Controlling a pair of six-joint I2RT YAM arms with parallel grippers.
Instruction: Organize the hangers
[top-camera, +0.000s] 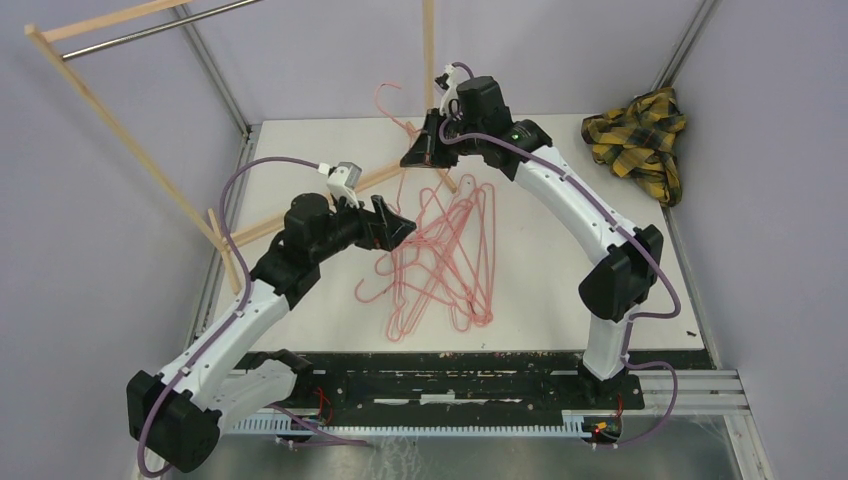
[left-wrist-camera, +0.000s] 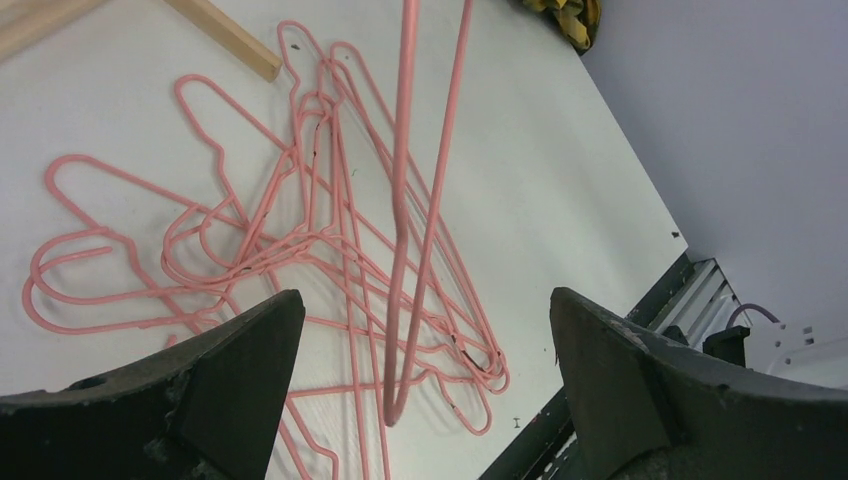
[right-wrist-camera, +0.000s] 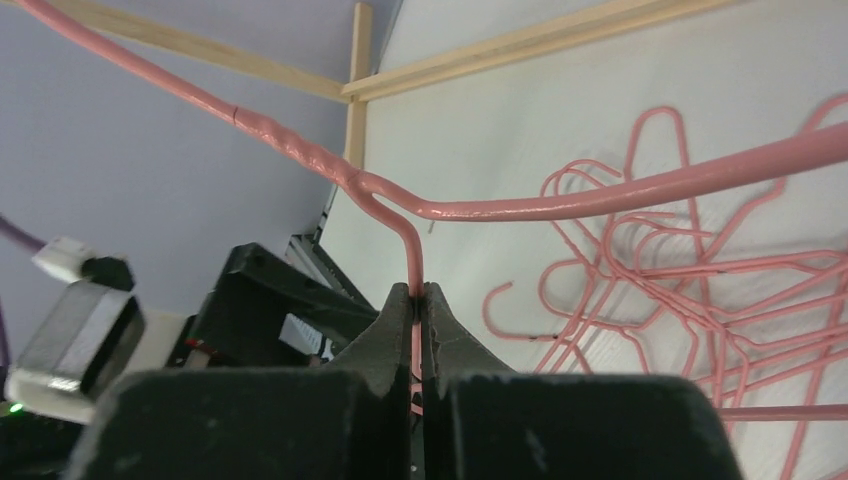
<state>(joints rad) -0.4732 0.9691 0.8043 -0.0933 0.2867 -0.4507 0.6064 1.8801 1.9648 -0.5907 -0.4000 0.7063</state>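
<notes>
As the right end effector (right-wrist-camera: 420, 300) is pinching a hanger (right-wrist-camera: 560, 200), its jaws are pressing together on a bent stretch of wire just beside the twisted neck, with the rack (right-wrist-camera: 500, 52) running behind. From the left wrist, the left end effector (left-wrist-camera: 425, 300) is hovering spread, its fingers (left-wrist-camera: 230, 380) standing wide apart and gripping nothing, while the raised hanger is dangling ahead of them with its lower corner hanging over the pile (left-wrist-camera: 318, 235) of tangled hangers. From above, the pile is lying mid-desk (top-camera: 560, 290) between the two arms, the right end effector is holding its hanger up at the far side near the rack, the left one is hanging at the pile's left edge, and a plaid cloth (top-camera: 640, 135) is sitting in the far right corner.
</notes>
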